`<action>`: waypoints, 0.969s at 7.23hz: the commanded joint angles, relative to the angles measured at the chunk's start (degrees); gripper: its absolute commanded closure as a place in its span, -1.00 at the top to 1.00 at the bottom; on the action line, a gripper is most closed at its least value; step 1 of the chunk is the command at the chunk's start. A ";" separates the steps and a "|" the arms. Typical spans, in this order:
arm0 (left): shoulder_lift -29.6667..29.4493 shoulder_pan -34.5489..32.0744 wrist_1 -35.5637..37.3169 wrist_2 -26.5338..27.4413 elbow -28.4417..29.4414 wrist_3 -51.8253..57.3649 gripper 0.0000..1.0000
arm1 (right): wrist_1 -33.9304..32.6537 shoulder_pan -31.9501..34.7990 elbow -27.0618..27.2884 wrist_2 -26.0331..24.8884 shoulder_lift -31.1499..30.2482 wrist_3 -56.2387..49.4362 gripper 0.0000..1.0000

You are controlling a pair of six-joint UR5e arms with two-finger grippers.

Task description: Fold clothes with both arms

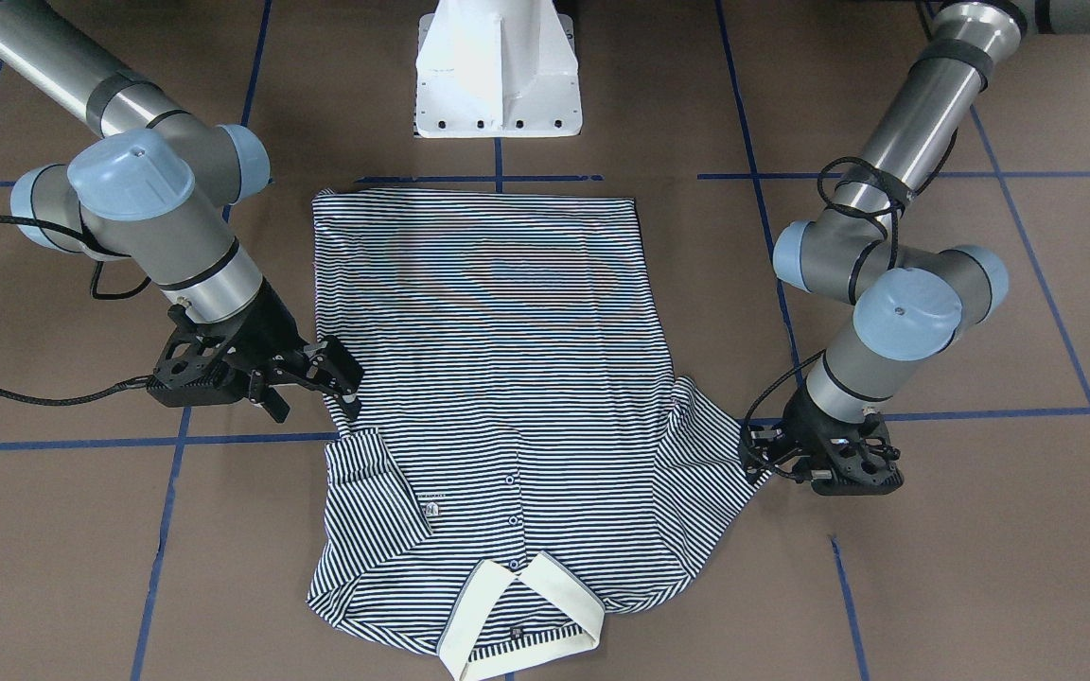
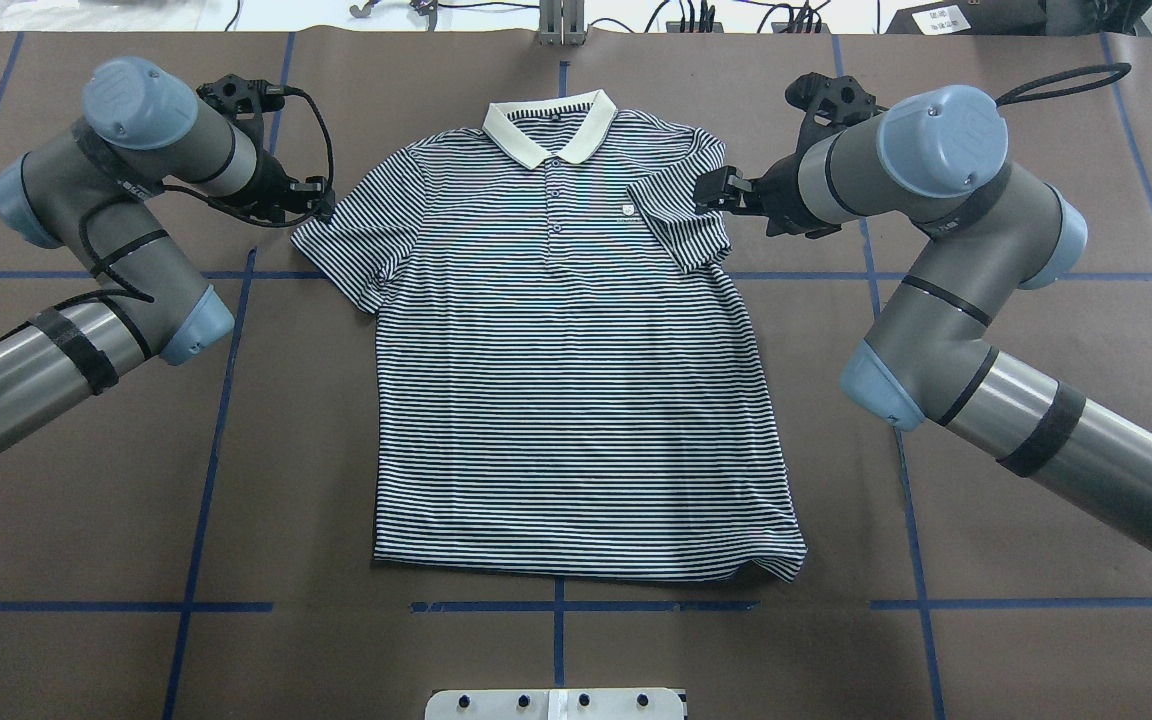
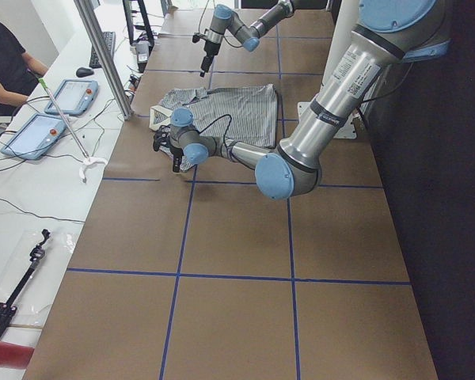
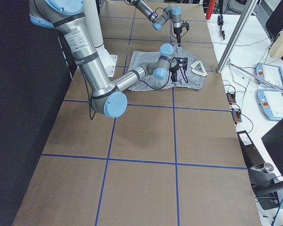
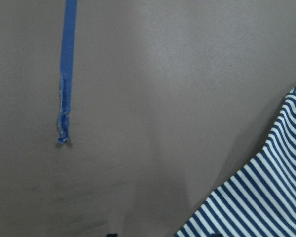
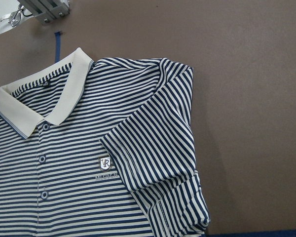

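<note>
Two grippers are flanking the polo shirt [image 2: 576, 400], which is lying flat and face up on the table [image 2: 86, 500]. Its long axis is running from the collar [image 2: 548, 130], out beyond the fingers, back to the hem [image 2: 586, 565].

The left gripper [image 1: 753, 456] is sitting at the outer edge of the unfolded sleeve [image 2: 346, 250], with the cloth lying inward of its fingertips. These are not clamping it yet.

The right gripper [image 2: 711, 188] is hovering just outside the folded sleeve [image 2: 681, 225], which is lying doubled inward beside the logo [image 6: 105, 163]. Its fingers are looking apart (judging by the front-facing view) and are holding nothing.

The left arm is therefore nearer the remaining fold, which probably means carrying that sleeve inward. The left wrist view is showing only a sleeve corner and bare table, while the front-facing view is showing the gripper touching the edge.
</note>
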 commanded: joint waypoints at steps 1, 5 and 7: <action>0.46 0.04 0.00 0.03 -0.25 -0.15 0.02 | 0.03 0.00 0.09 -0.12 -0.07 0.44 1.00; 1.86 0.04 0.09 -0.32 -2.87 0.03 -1.00 | 0.03 -0.09 0.79 -0.38 -0.51 0.80 1.00; 2.49 0.13 6.28 -2.95 -10.75 -0.23 -1.00 | 0.03 -0.09 0.62 -0.30 -0.51 0.71 1.00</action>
